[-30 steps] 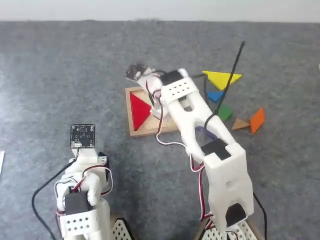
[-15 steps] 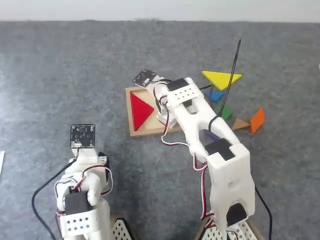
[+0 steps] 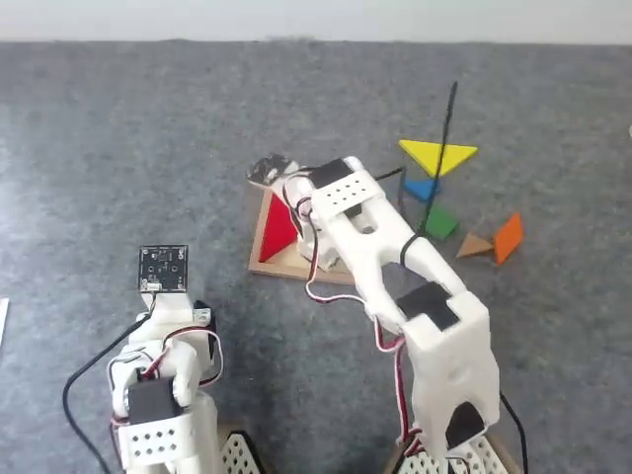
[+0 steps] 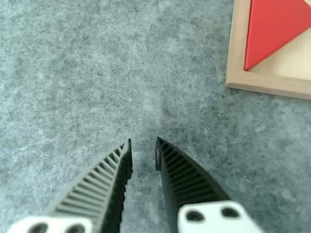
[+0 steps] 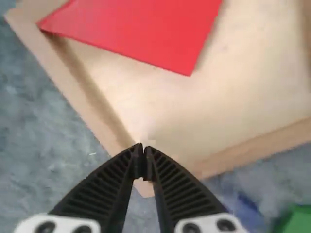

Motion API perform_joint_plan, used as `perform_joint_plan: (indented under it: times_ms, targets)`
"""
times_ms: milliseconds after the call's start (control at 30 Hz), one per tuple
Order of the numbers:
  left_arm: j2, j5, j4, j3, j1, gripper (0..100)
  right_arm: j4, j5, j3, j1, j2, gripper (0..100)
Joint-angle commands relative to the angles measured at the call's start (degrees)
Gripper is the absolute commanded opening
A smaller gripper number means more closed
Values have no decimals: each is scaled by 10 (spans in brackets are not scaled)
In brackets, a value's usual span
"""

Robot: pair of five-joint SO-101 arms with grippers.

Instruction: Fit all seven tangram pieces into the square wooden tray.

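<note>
Your right gripper (image 5: 142, 154) — jaws clenched, tips at the wooden tray (image 5: 77, 92) rim; red triangle (image 5: 141, 29) inside. Your left gripper (image 4: 144, 148) — jaws slightly parted over grey carpet (image 4: 73, 73).

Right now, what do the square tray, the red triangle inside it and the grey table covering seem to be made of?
The square tray: likely pale unpainted wood, matte tan surface. The red triangle: smooth, even colour, painted wood or plastic, unclear which. The grey covering: felt or short-pile carpet, fuzzy mottled fibres.
</note>
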Motion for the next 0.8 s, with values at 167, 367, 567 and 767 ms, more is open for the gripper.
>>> perform_joint_plan:
  times_ms: [167,367,567,767]
  targets:
    - [-11,0,2,-7,2,81,4,81,-19,95,-202,180]
    - [-11,0,2,-7,2,81,-55,64,-59,188,-167,204]
    - [-11,0,2,-7,2,81,-64,141,-129,232,-52,350]
    - [-11,0,2,-7,2,81,-73,201,-234,254,85,366]
